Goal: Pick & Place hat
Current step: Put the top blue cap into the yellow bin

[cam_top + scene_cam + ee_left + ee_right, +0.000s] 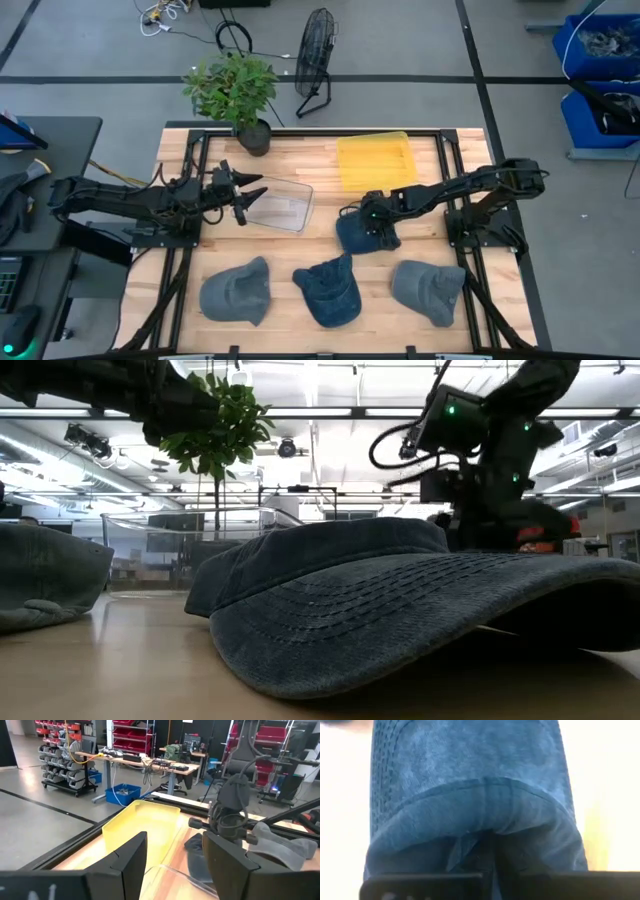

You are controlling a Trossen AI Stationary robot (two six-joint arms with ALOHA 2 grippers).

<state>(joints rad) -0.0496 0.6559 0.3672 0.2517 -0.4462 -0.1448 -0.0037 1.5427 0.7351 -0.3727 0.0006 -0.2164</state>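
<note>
From above: right gripper (pixel 380 228) down on a blue hat (pixel 362 233) near table centre, just below the yellow tray (pixel 375 160). Best to pinch deep into the crown fabric, lift straight, keep clear of the three hats (pixel 325 290) in front. Left gripper (pixel 243 193) parked, fingers spread, at the clear bin (pixel 280 205).

At table level: right arm low behind the nearest hat (pixel 400 600).

Past the left wrist: fingers (pixel 131 857) apart, holding nothing.

Past the right wrist: denim (pixel 470 805) bunched at closed fingers, seemingly gripped.
</note>
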